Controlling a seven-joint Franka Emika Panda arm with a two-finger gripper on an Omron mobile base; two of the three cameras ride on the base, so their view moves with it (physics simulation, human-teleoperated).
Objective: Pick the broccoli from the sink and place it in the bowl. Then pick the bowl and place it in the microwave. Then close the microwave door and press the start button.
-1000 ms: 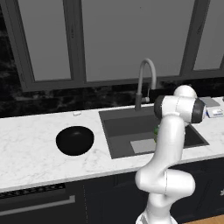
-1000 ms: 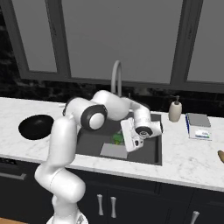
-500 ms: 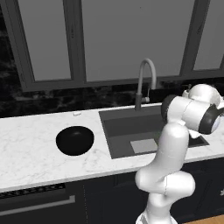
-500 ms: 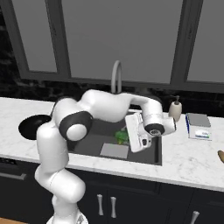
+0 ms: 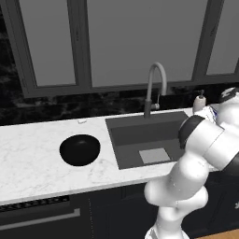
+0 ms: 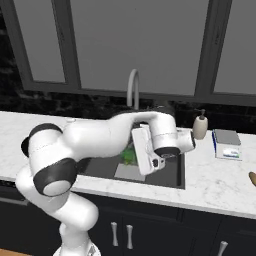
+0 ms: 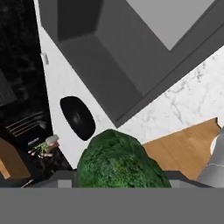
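Hand view: hand [image 7: 118, 186] grips the broccoli [image 7: 119, 159]; carry it level toward the black bowl [image 5: 80, 149], releasing low over its centre.

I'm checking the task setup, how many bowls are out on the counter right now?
1. The black bowl sits on the white counter to the left of the sink. The robot's body blocks part of the counter, so another could be hidden there.

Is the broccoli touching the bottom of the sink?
Apart. The hand view shows the broccoli right at the claw, with the sink floor far below it.
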